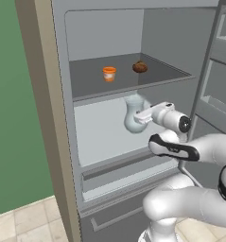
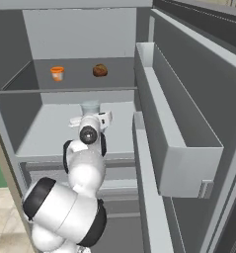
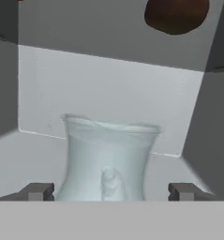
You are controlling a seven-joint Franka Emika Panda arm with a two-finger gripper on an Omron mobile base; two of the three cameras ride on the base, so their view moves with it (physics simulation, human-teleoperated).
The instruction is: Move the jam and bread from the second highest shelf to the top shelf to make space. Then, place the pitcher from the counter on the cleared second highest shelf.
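The jam [image 1: 109, 73] and bread [image 1: 140, 67] sit on the top shelf [image 1: 171, 72]. The pitcher [image 1: 133, 113] stands on the second highest shelf [image 1: 98, 137], near the middle. The gripper [image 3: 111, 191] is spread wide around its neck, released; only withdrawal seems left.

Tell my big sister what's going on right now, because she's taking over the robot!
Tool: open, a finger on each side of the pitcher with gaps, not gripping it.
Jam and bread: both on the top shelf, apart from each other.
Pitcher: standing upright on the second highest shelf, under the jam and bread.
Done: jam and bread moved up, pitcher set on the cleared shelf and let go.
Left: probably just back the arm straight out of the fridge without bumping the pitcher.
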